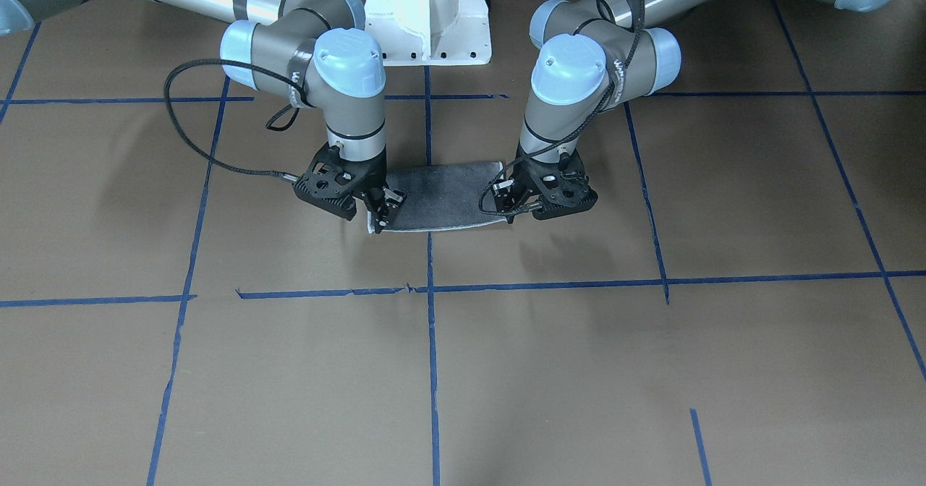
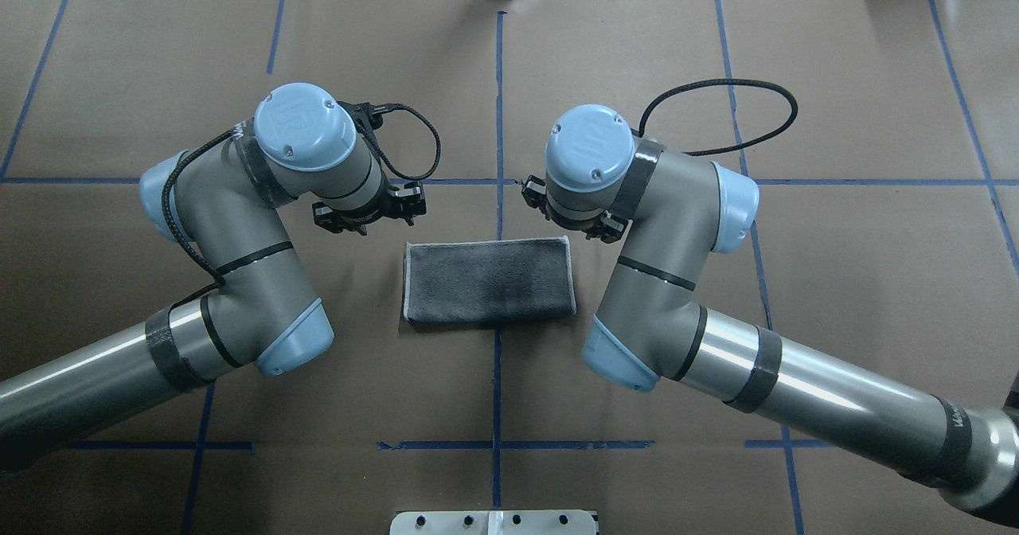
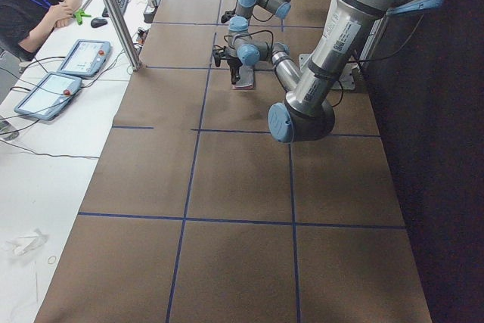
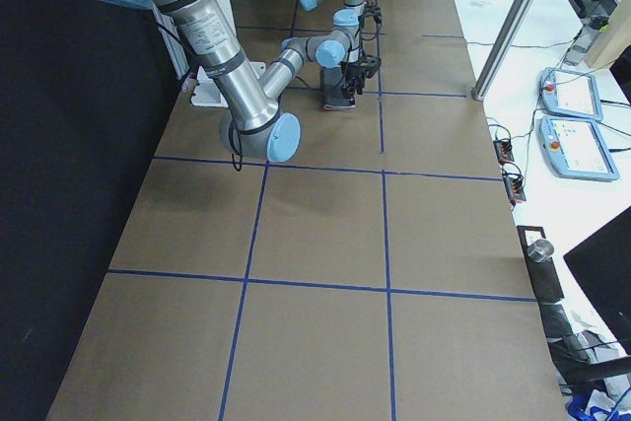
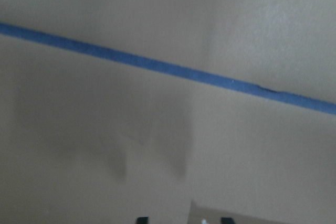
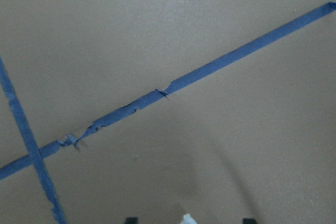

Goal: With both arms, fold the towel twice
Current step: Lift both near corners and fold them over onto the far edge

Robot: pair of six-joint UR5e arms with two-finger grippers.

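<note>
The towel (image 2: 489,283) is dark grey terry cloth, nubby and matt, bound with a paler stitched edge. The tabletop (image 2: 836,296) is covered in dull brown paper marked with smooth blue tape (image 2: 498,105). The left arm (image 2: 239,280) and right arm (image 2: 812,396) have glossy brushed-metal tubes and smooth light blue caps. The left tool (image 1: 498,198) and right tool (image 1: 382,211) look like matt black plastic, and the black cables (image 2: 732,82) are braided.
</note>
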